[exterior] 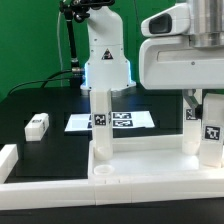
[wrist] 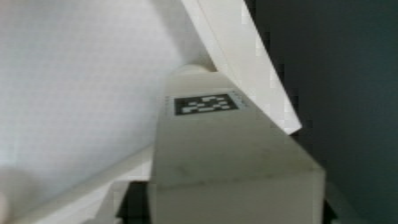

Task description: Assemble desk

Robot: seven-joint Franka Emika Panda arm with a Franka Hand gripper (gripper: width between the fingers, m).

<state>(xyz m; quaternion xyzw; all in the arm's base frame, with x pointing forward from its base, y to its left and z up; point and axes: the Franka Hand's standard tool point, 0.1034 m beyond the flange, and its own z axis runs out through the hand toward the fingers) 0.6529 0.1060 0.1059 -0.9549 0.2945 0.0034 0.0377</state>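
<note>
On the black bench (exterior: 45, 100) the white tabletop (exterior: 150, 172) lies in front, rim up. One leg (exterior: 102, 125) stands upright at its far corner toward the exterior view's left. A tagged leg (exterior: 212, 135) stands at the right, just under the gripper (exterior: 197, 98), whose jaws cannot be made out. A loose leg (exterior: 37, 125) lies well apart at the left. The marker board (exterior: 125, 121) lies flat behind.

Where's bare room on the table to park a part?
Black table between the loose leg and the marker board; tabletop floor between the centre leg and the right leg. Crowded at the exterior view's right, around the gripper.
</note>
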